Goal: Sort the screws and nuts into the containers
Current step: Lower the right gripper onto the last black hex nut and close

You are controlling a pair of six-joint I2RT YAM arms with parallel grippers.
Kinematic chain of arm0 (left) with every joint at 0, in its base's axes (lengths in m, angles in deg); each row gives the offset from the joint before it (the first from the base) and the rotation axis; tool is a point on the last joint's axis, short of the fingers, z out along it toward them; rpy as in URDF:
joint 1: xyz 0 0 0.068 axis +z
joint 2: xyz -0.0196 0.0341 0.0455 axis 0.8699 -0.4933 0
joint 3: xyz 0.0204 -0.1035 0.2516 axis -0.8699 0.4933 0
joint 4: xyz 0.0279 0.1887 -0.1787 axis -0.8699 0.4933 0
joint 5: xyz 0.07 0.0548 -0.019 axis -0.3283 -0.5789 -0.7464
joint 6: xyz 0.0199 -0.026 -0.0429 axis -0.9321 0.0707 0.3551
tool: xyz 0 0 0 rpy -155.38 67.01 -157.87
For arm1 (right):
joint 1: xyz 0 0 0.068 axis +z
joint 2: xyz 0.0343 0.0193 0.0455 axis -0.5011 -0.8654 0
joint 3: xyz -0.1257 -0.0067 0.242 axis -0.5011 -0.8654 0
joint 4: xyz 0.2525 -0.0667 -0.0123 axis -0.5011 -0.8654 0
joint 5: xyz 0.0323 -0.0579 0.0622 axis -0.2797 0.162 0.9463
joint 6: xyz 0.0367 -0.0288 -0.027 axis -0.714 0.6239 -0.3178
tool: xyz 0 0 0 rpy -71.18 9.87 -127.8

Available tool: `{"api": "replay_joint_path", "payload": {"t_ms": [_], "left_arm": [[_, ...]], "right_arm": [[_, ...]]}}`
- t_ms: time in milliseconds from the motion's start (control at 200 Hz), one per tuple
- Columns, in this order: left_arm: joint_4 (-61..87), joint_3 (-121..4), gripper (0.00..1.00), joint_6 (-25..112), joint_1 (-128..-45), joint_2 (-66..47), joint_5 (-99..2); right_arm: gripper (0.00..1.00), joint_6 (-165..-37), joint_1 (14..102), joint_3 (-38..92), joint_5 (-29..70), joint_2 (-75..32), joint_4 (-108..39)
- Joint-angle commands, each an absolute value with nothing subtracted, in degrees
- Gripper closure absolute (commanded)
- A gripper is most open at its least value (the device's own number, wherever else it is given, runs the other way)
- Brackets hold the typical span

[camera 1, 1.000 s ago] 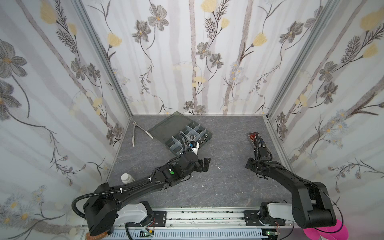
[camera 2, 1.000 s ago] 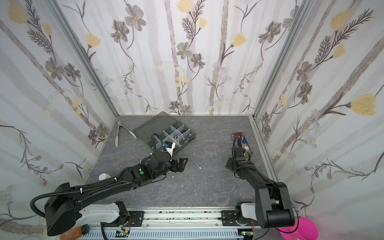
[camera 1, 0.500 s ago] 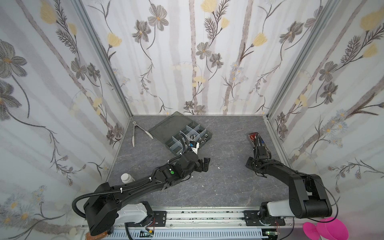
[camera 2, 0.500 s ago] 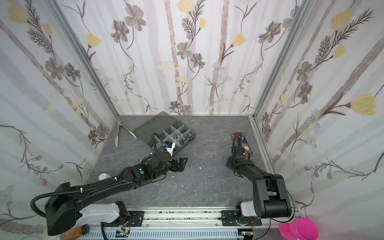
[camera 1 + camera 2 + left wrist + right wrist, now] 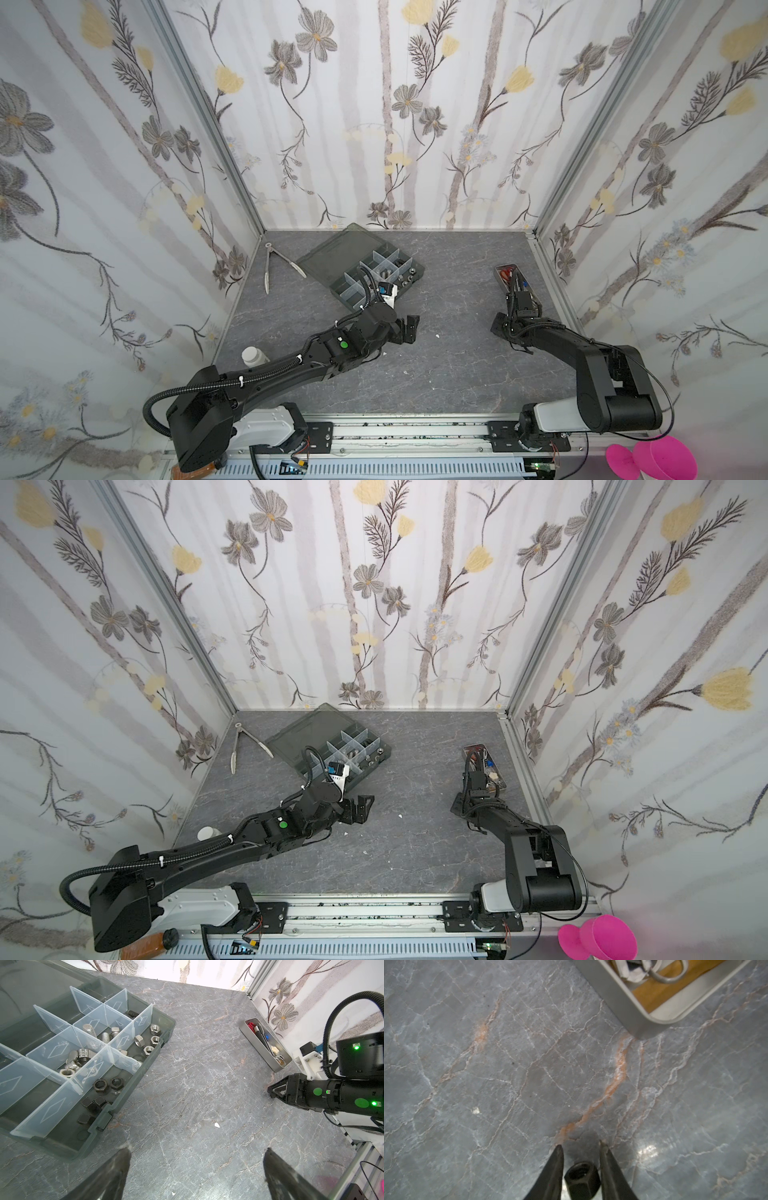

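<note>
My right gripper (image 5: 580, 1145) is closing around a black hex nut (image 5: 582, 1179), low over the table just off the tool tray's corner; in both top views it sits at the right (image 5: 498, 328) (image 5: 457, 806). My left gripper (image 5: 197, 1149) hangs open and empty over bare table, right of the organizer box (image 5: 133, 1084) (image 5: 420, 272). The containers in the box hold silver nuts (image 5: 154, 1029), black nuts (image 5: 108, 1084), silver screws (image 5: 89, 1029) and one black screw (image 5: 133, 1014).
A narrow metal tool tray (image 5: 500, 272) (image 5: 623, 1001) stands by the right wall. Silver tongs (image 5: 268, 270) lie at the back left and a white bottle (image 5: 252, 356) at the front left. A white crumb (image 5: 216, 1125) lies on the table between the grippers.
The right gripper's jaws have narrowed around the black nut, and the right arm's elbow has swung. The left arm has not moved.
</note>
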State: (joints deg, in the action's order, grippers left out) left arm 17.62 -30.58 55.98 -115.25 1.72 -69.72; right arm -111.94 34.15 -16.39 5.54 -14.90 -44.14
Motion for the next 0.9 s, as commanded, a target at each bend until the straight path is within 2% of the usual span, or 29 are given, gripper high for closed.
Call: {"api": "replay_joint_path", "payload": {"t_ms": [0, 175, 595, 779, 894], "left_arm": [[16.9, -30.3, 0.0, 57.0, -115.4, 2.1, -70.3], [16.9, -29.7, 0.0, 57.3, -115.3, 2.7, -70.3], [16.8, -29.0, 0.0, 57.4, -115.3, 3.6, -70.6], [16.9, -28.7, 0.0, 57.4, -115.3, 4.0, -70.7], [17.1, -28.8, 0.0, 57.5, -115.3, 4.4, -70.7]], "right_arm": [[0.57, -111.4, 34.3, -16.5, 6.4, -14.7, -46.9], [0.59, -111.4, 35.2, -16.5, 6.0, -14.5, -47.7], [0.72, -111.7, 36.9, -15.9, 5.5, -14.7, -48.5], [0.82, -111.7, 37.0, -15.8, 5.6, -14.4, -48.6], [0.83, -111.8, 37.4, -15.7, 5.7, -13.5, -48.6]]}}
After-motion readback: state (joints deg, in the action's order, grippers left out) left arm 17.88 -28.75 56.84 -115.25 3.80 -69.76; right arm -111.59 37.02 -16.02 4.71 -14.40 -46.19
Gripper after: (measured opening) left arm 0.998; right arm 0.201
